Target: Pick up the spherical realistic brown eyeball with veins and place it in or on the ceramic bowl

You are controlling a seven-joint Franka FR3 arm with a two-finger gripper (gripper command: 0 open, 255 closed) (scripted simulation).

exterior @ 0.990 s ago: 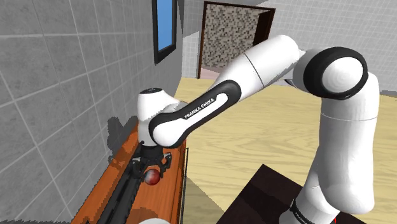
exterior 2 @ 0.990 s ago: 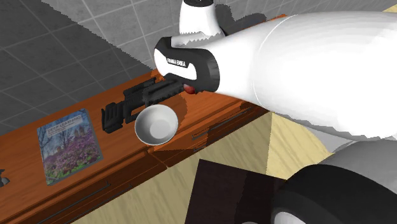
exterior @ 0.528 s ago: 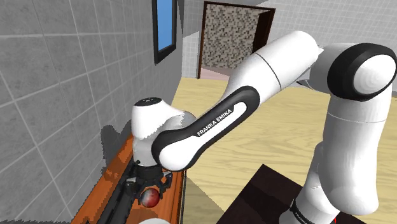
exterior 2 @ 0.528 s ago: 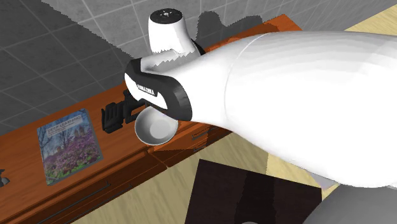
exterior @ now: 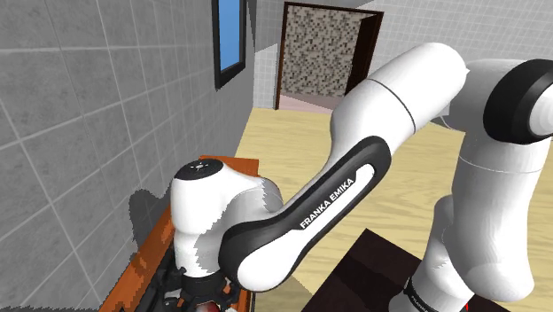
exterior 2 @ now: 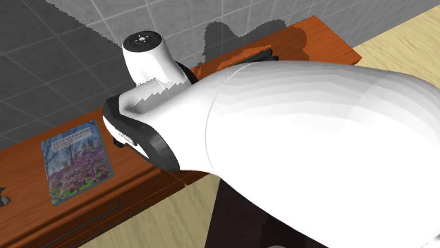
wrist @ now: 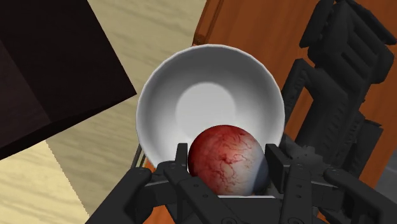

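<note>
Wrist view: the eyeball (wrist: 224, 160), a red-brown veined ball with a paler grey flank, is clasped between the two black fingers of the gripper (wrist: 227, 162). The jaws are drawn in narrow onto it, one pad against each side, and no gap is seen.

Straight beyond the fingertips the bowl (wrist: 262, 86) is seen: plain white-grey, upright, nothing in it. The ball is lined up over the part of the rim nearest the gripper, not over the bowl's middle. Its height above the bowl cannot be told.

The bowl is set near the edge of an orange-brown cabinet top (wrist: 254, 32). A long black tool-like object (wrist: 337, 83) lies on that top just beside the bowl, on the side away from the pale wood floor (wrist: 95, 153).

Second exterior view: the white arm (exterior 2: 296, 141) is stretched over the cabinet from 4 o'clock toward 10 o'clock. A book with a flowered cover (exterior 2: 76, 158) lies flat at 9 o'clock, apart from the wrist.

Shoulder view: the arm is reached down toward 7 o'clock, the wrist low beside the grey tiled wall (exterior: 80, 124).

Progress, as judged: grasp and lift are done, and the carry is nearly done. A small shift to centre the ball, a lowering, a release and a withdrawal are left. If the ball is released at the rim, it could roll off toward the floor
</note>
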